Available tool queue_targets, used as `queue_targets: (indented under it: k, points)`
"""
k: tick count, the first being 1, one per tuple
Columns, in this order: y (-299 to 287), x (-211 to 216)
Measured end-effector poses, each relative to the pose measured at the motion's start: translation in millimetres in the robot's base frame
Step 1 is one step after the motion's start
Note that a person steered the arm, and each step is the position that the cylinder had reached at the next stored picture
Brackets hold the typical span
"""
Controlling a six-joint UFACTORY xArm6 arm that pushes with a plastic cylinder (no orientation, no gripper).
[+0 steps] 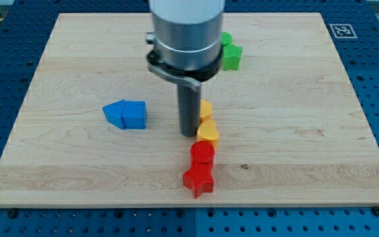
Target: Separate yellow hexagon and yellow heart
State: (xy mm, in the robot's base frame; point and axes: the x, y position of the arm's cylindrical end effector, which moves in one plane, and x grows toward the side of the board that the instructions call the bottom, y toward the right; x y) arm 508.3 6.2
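The yellow heart (208, 131) lies near the board's middle, touching the yellow hexagon (205, 109) just above it; the hexagon is partly hidden behind my rod. My tip (189, 135) rests on the board right at the left side of the two yellow blocks, next to the heart. A red cylinder (202, 154) sits directly below the heart and a red star (199, 180) below that, forming a near-vertical chain.
Two blue blocks (126, 114) lie together at the view's left of my tip. A green block (229, 52) sits near the top, partly hidden by the arm. The wooden board (308, 131) ends at blue perforated table on all sides.
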Motion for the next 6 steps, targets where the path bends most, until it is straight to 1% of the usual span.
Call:
queue_targets:
  k: [3,4,6]
  points:
    - [15,-1]
    - [29,-1]
    - [18,-4]
